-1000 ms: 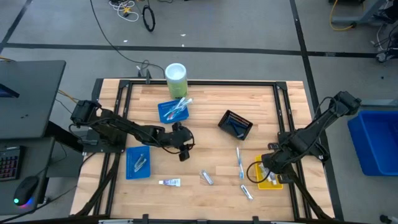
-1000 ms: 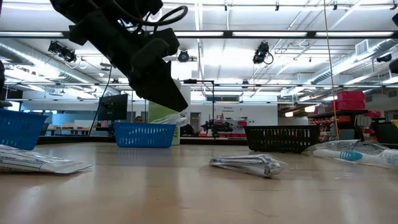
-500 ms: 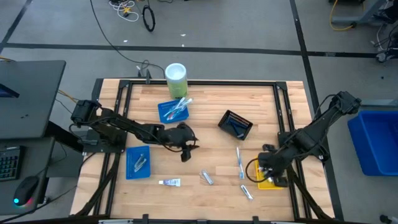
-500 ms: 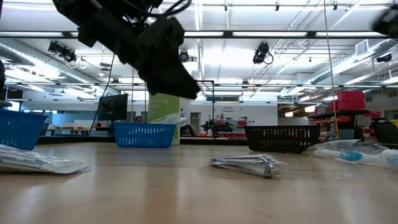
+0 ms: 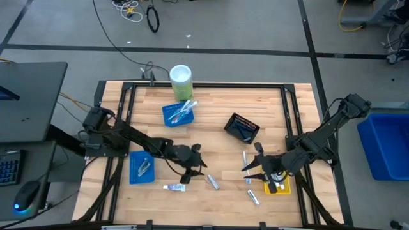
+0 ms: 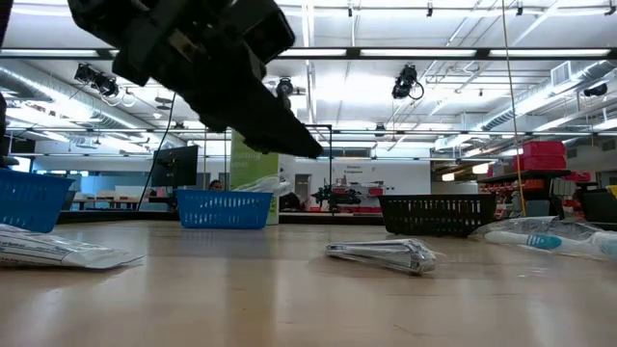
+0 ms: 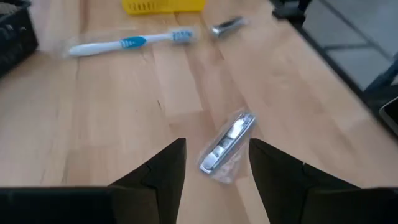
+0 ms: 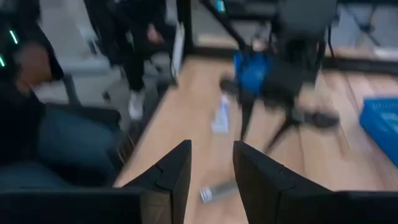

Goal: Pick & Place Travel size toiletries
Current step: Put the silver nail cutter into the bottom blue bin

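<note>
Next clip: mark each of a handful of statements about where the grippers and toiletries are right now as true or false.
1. The left gripper is open above a clear-wrapped silvery item. True.
2. A toothbrush lies loose on the table. True.
3. The black tray stands at the table's front edge. False: it stands mid-table, toward the back right.
4. The right gripper holds a tube. False: its fingers are open with nothing between them.

A clear-wrapped silvery nail clipper lies flat on the wooden counter (image 5: 211, 134), slantwise, with a small white blue-printed tube (image 5: 174, 187) just beside it. A slim blue-white toothbrush (image 5: 245, 163) lies lengthwise nearby, and another wrapped silvery item (image 5: 254, 197) sits close to it.
</note>
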Available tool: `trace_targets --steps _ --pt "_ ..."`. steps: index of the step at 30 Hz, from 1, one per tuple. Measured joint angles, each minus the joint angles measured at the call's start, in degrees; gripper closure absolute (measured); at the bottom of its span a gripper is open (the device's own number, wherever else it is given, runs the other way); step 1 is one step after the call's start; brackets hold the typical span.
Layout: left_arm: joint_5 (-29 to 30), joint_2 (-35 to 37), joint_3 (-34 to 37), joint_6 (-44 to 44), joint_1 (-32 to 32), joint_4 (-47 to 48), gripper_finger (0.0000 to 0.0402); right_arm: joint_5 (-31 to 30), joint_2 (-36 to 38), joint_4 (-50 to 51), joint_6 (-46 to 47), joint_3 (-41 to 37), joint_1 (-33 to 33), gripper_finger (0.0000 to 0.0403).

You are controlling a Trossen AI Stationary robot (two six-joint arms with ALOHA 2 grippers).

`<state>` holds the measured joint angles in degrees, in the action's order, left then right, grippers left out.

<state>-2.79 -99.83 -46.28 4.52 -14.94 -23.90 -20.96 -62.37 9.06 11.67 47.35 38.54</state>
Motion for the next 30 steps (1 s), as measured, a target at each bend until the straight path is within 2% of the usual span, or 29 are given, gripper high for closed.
trace_targets --steps 7,12,17,19,23,25,30 --pt "-0.2 -8.5 -7.7 -6.8 -1.3 0.3 0.0186 0.0 0.1 -13.0 -1.7 -1.2 0.0 0.0278" --pt "-4.3 -15.9 -14.0 -8.6 -1.2 0.7 0.0175 -0.3 0.0 -13.7 -3.4 -1.3 -1.1 0.0277" --pt "-6.0 -20.2 -18.1 -9.5 -1.3 7.3 0.018 -7.0 -0.2 -12.3 -3.1 -1.3 -2.4 0.0278" --pt "-5.7 -21.2 -19.2 -9.9 -1.4 7.8 0.0188 -8.9 -0.3 -12.0 -3.1 -1.3 -2.9 0.0277" --pt "-2.3 -20.9 -19.3 -11.1 -2.0 11.6 0.0219 -9.1 -0.7 -12.0 -2.8 -1.3 -3.8 0.0278" --pt "-0.4 -20.8 -19.3 -11.0 -2.3 12.5 0.0243 -9.1 -1.2 -13.2 -2.7 -1.2 -4.5 0.0278" --pt "-3.0 -20.4 -19.2 -9.7 -2.1 13.3 0.0323 -11.4 -2.8 -12.0 -2.7 -1.2 -6.7 0.0279"
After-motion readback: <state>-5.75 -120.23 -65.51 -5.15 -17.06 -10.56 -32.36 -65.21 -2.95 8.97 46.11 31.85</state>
